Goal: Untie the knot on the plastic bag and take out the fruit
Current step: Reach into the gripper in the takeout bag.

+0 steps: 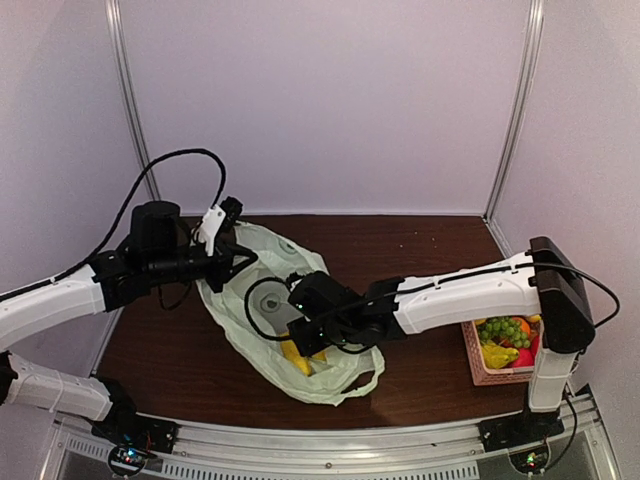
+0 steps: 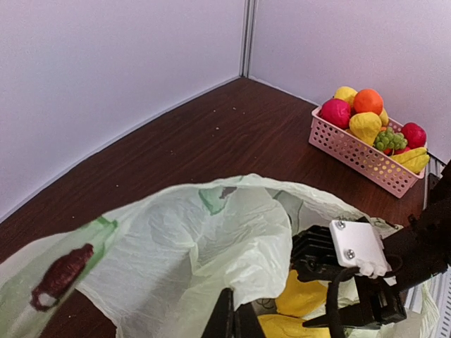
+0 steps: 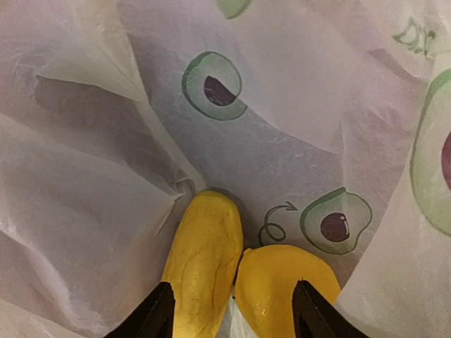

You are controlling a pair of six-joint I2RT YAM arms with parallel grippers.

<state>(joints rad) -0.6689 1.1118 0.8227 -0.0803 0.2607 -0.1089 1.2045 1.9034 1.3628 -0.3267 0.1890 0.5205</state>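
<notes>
Fruit [image 3: 202, 253] lies at the bottom of the plastic bag [image 1: 262, 246], which sits on the dark worktop [image 1: 420, 250] between the two arms. Two yellow pieces show in the right wrist view, an elongated one touching a rounder one [image 3: 282, 289] beside it. No knot is visible in any view, and the bag's mouth stands open, so I judge the untying done and the step in hand to be taking out the fruit.

The left gripper [image 2: 231, 320] is nearly closed on a fold of the bag's rim, which it holds lifted at the far side. The right gripper [image 3: 232, 285] is inside the bag with its jaws wide, one finger outside each yellow piece, holding nothing.

To do this well, the right gripper should pick one piece rather than straddle both. Shifting sideways to centre on the elongated fruit and closing across its narrow width looks the safer choice. The thin plastic lies close around the fruit, so the fingers should go down clear of the folds or they may pinch film with it. A firm, high hold on the rim leaves room to lift straight out. The pink basket [image 2: 352, 151], already holding mixed fruit, stands well apart at the right edge.
</notes>
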